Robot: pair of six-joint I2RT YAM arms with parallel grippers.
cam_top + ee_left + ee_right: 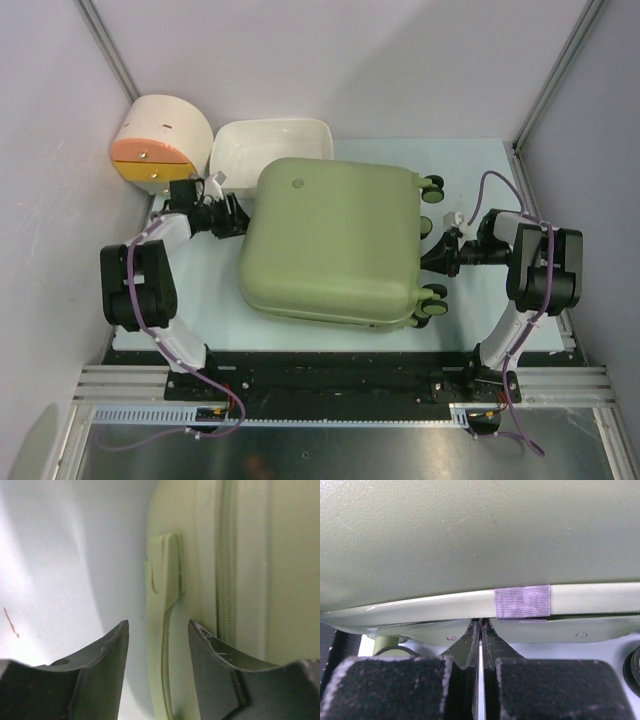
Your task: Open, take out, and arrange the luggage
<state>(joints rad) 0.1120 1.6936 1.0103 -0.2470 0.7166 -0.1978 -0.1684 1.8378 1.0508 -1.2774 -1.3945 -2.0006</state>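
Seen from above, a round cream drawer box [160, 145] with an orange front sits at the far left corner of the pale table [480, 160], with a white tub [270, 145] just beside it. In front of them the left claw [228, 215] reaches to the left side of the luggage [335, 240]. Its wrist view shows it released, the fingers [105, 665] spread either side of a moulded green handle [162, 580], with a zipper [227, 555] running alongside. The olive-green luggage lies flat in the middle of the table with its shells together and its wheels [432, 186] pointing right. At that wheeled side the right claw [436, 254] is clenched, empty, its tips [470, 640] just below the luggage's seam, near a grey-purple fabric tab [522, 601].
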